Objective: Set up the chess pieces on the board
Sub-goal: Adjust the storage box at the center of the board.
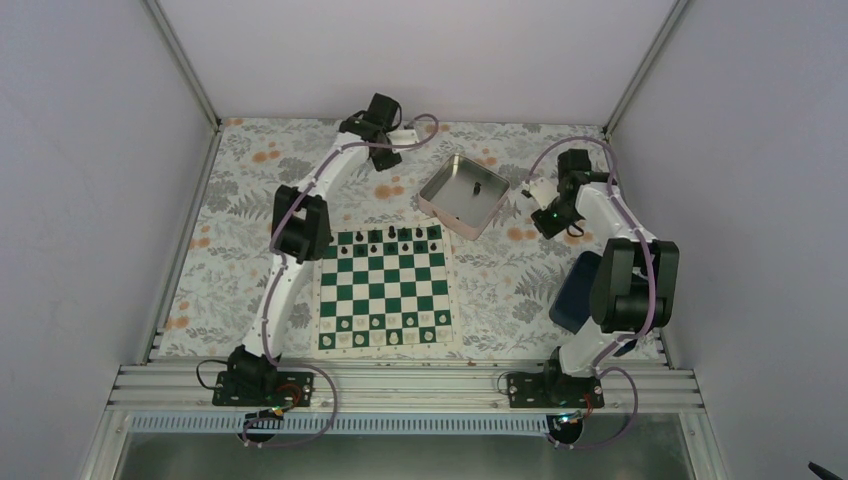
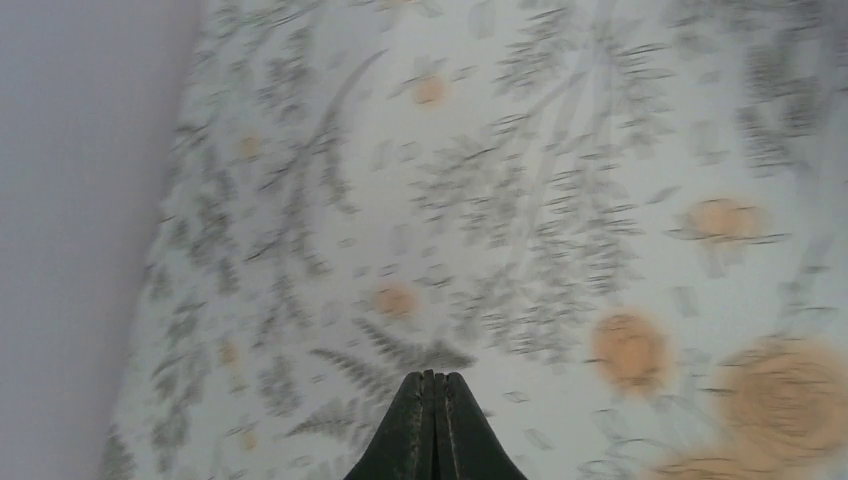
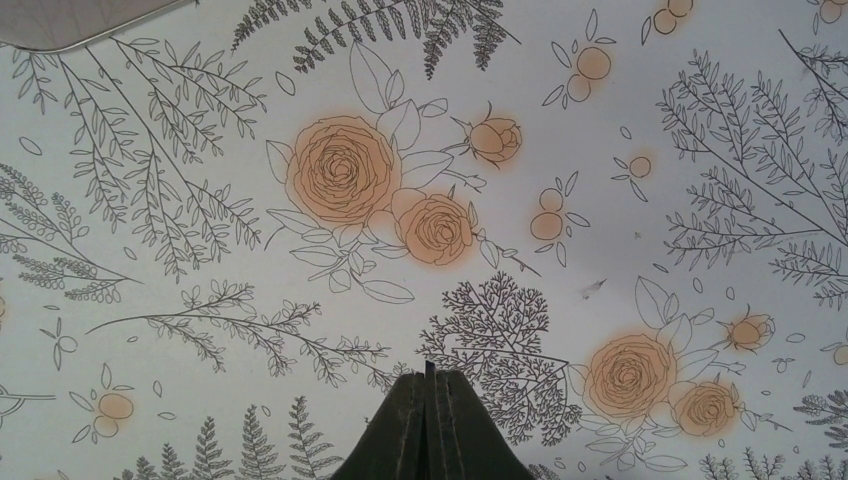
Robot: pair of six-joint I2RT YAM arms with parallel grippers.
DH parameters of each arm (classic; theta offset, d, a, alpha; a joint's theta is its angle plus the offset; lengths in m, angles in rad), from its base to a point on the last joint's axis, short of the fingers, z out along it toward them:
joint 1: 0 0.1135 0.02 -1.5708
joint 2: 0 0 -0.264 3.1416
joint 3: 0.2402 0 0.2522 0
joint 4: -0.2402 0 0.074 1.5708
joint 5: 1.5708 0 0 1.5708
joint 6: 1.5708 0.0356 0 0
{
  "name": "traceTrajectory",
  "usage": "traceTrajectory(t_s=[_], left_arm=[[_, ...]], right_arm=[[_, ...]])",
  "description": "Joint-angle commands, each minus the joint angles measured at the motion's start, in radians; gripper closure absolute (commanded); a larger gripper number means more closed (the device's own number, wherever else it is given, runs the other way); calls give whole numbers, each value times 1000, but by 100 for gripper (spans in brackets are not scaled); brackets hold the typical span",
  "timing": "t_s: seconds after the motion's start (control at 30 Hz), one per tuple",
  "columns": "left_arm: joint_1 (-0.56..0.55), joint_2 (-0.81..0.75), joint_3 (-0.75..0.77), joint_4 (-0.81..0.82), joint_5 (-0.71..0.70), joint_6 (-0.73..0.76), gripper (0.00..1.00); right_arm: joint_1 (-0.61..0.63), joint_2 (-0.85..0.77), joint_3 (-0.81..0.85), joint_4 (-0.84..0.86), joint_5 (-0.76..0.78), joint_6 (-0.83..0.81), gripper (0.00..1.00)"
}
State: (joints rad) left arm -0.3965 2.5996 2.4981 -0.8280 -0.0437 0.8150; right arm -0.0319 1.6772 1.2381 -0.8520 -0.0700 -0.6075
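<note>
The green-and-white board [image 1: 385, 288] lies between the two arms. Several black chess pieces [image 1: 391, 236] stand along its far row, and one more black piece [image 1: 477, 187] sits inside the silvery tray [image 1: 447, 205]. My left gripper [image 1: 384, 155] hovers over the floral cloth beyond the middle of the board's far edge; its wrist view shows the gripper [image 2: 433, 378] shut and empty above blurred cloth. My right gripper [image 1: 545, 215] hangs to the right of the tray, and its wrist view shows it [image 3: 430, 375] shut over the cloth, with nothing held.
Small white pieces [image 1: 385, 330] fill the board's two near rows. A dark blue box [image 1: 572, 292] sits right of the board, under the right arm's elbow. The tray's rim [image 3: 60, 28] shows at the right wrist view's top left. Grey walls close in the table.
</note>
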Motion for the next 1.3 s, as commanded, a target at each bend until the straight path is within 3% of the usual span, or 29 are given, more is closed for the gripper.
traceTrajectory(t_s=[0.0,0.27,0.77,1.27], left_arm=[[-51,15,-7,-117,104,29,98],[-82,33,-16,-167,139,47,98],[-119,81,30,-111,112,0,98],[-162,88,54,-86,116,-4,98]], right_arm=[[10,11,30,-14,-20,9,96],[47,63,29,22,-35,16,96],[62,350,363,24,-62,39,96],[98,444,450,34,-101,57,96]])
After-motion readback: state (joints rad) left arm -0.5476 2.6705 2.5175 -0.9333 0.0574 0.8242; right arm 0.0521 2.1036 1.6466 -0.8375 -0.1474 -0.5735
